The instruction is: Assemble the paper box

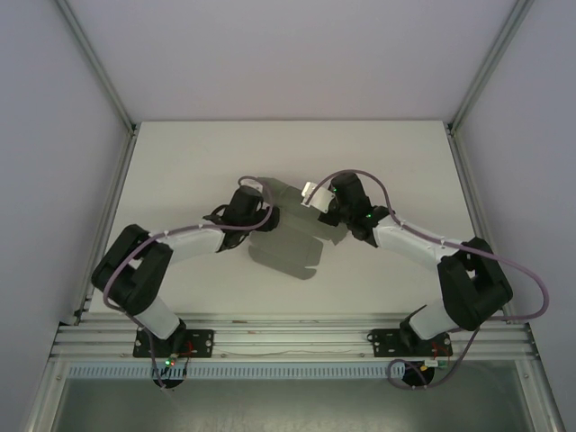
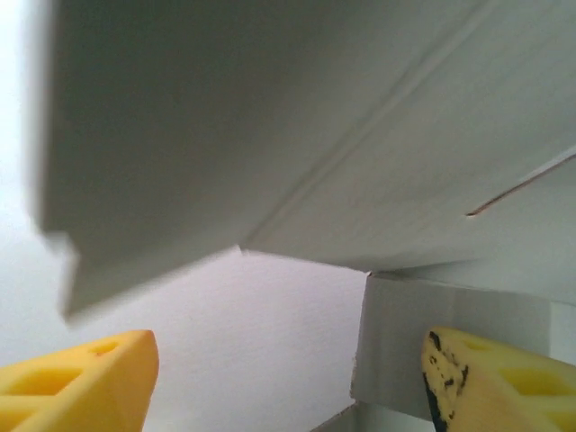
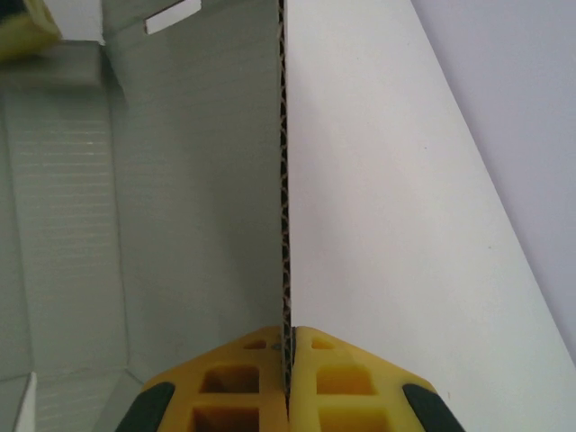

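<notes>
Right wrist view: right gripper (image 3: 288, 351) clenched on the upright edge of the paper box (image 3: 180, 198), whose corrugated wall runs straight ahead from the fingertips. Left wrist view: left gripper (image 2: 288, 373) fingers (image 2: 85, 378) spread wide, grasping nothing, a box panel above them. Top view: box lies on the table (image 1: 180, 153) between both grippers.

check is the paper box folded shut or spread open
Partly folded, not shut: the paper box has one panel raised in the right gripper, other flaps spread.

Lab test cell, white table (image 1: 180, 162) walled by plain panels (image 1: 54, 135), aluminium frame rails (image 1: 288, 337), two bolted arms
</notes>
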You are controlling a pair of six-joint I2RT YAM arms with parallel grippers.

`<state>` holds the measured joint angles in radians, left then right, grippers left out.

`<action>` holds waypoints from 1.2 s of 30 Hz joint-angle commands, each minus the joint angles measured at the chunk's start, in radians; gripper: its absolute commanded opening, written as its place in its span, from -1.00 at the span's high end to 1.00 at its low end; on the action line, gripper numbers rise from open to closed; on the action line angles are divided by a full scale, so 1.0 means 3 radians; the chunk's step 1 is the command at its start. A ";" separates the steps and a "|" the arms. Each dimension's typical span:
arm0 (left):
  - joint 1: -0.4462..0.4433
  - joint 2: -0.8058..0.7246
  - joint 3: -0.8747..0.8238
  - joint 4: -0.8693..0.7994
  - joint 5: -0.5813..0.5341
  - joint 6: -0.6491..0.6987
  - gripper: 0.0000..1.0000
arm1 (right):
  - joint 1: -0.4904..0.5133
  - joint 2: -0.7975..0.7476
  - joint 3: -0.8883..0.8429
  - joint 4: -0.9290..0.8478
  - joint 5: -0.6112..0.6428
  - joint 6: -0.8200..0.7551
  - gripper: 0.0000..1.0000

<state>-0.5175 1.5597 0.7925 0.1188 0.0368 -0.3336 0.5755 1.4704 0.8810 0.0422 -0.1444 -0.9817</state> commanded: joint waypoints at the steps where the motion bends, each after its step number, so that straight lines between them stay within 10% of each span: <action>1: -0.0019 -0.0341 -0.0032 -0.0258 -0.0164 0.0093 -0.82 | 0.0015 -0.0057 0.0089 -0.0018 0.0283 -0.0203 1.00; 14: 0.0752 -0.0731 0.0070 -0.0797 -0.0123 -0.0364 -1.00 | 0.0390 0.0409 0.0035 0.1071 0.1446 -0.1548 1.00; 36: 0.1192 0.0738 0.1043 -0.0480 0.0791 -0.0083 -1.00 | 0.0502 0.1043 -0.0436 0.2634 0.1512 -0.1989 1.00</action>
<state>-0.1589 1.7439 1.0500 -0.0677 0.1825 -0.4015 0.7139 1.7615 0.7692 0.7731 0.2962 -1.5635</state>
